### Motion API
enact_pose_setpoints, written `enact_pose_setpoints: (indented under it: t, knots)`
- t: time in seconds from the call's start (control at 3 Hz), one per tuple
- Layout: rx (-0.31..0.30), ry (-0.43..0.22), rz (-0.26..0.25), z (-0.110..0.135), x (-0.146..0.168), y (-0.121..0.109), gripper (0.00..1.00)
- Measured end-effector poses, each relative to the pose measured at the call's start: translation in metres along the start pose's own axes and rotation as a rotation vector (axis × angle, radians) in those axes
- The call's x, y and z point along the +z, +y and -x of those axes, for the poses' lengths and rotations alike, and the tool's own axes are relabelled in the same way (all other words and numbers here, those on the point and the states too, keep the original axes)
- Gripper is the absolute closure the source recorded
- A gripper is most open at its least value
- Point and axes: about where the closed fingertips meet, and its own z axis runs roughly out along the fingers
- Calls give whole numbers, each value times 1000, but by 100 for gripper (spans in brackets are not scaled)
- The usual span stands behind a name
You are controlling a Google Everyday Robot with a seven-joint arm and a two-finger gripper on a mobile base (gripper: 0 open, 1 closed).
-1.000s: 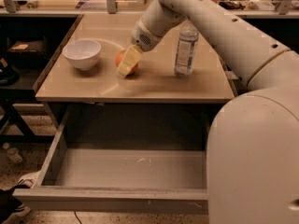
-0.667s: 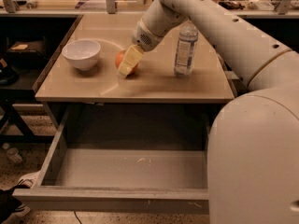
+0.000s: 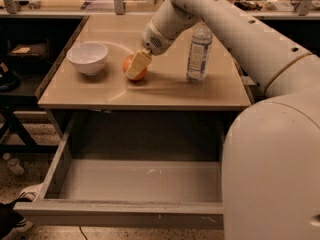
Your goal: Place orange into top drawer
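The claw has begun closing over the last second: it stays down on the orange (image 3: 128, 64), which sits on the counter (image 3: 150, 91) just right of the bowl (image 3: 87, 58). Can't tell if it's clamped. No lift yet. The drawer (image 3: 140, 181) stands open below the bowl. The arm (image 3: 225, 19) slants down toward the orange from the upper right.

Robot lab: arm's gripper (image 3: 136, 68) low over a desk (image 3: 170, 90), cluttered workbenches (image 3: 265, 5) behind
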Motion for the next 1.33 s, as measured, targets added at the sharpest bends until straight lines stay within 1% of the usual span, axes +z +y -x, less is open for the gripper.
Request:
enact_pose_setpoints:
  t: [0.67,1.0,1.33]
  knots:
    - [0,0,0,0,0,0,88]
    - [-38,-33,-10,4,-20,8,100]
    - [-65,-72,-24,3,-48,29,100]
